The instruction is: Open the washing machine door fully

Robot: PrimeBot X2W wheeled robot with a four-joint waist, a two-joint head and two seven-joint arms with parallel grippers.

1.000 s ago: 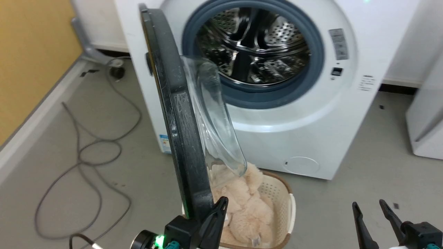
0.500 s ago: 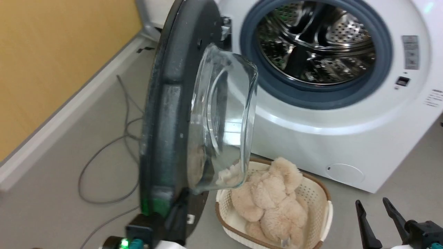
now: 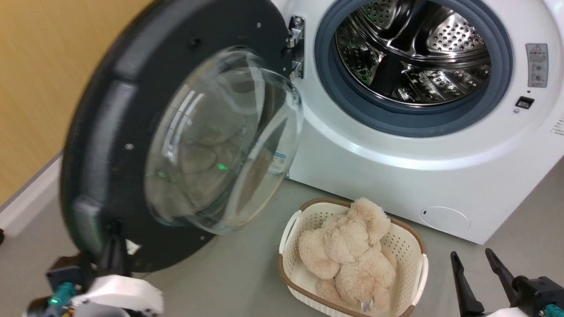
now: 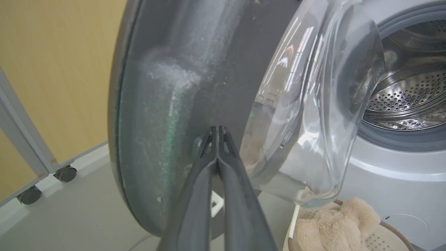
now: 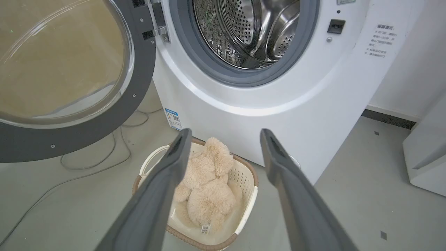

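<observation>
My left tool point(image 4: 217, 134) has its two fingers shut tight together. The tips rest on the dull black inner rim of the washing machine door point(image 3: 101, 132). I think this is so I can push the door, not pinch it.

The door hangs from its hinge point(image 3: 296, 44) on the left of the washing machine point(image 3: 396, 176). It is swung wide, with its glass bowl point(image 3: 220, 136) facing me and the drum point(image 3: 414, 53) bare.

My right tool point(image 3: 473, 259) is spread open, low on the right, and holds nothing. It is well apart from the door, I guess to be out of the way.

A basket point(image 3: 288, 229) with a fluffy toy point(image 3: 348, 246) sits on the floor before the machine. It is near the door's low edge but not touching it. Behind the door are a yellow wall point(image 3: 31, 66) and a wheeled frame point(image 4: 26, 129). They may stop the swing.
</observation>
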